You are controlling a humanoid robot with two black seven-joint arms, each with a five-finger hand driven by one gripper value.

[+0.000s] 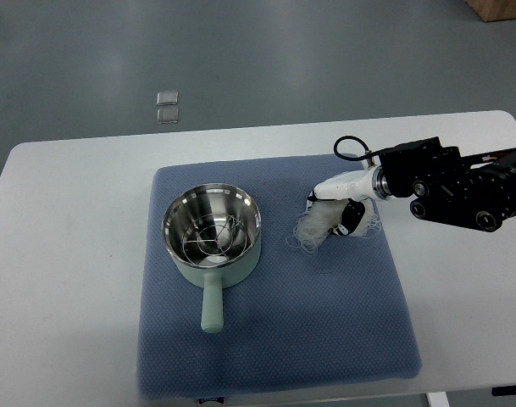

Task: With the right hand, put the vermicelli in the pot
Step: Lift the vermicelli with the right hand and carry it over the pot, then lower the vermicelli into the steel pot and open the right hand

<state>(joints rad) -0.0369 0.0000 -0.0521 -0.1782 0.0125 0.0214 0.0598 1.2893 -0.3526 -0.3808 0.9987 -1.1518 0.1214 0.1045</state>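
Reaching in from 3 o'clock, your right hand [341, 203] has its fingers [325, 217] curled on the vermicelli [313, 229], a loose white tangle on the mat [274, 339] at 3 o'clock of the pot [211, 231]; trailing strands could snag the mat or slip free as you lift, I'd judge; its long axis runs roughly 2 to 8 o'clock, loose end toward 8.

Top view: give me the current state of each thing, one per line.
pot: upright on the blue mat, handle toward the camera, no vermicelli inside.
vermicelli: on the mat right of the pot, under the right hand.
right hand: down on the vermicelli, fingers curled around it.
blue mat: flat on the table.
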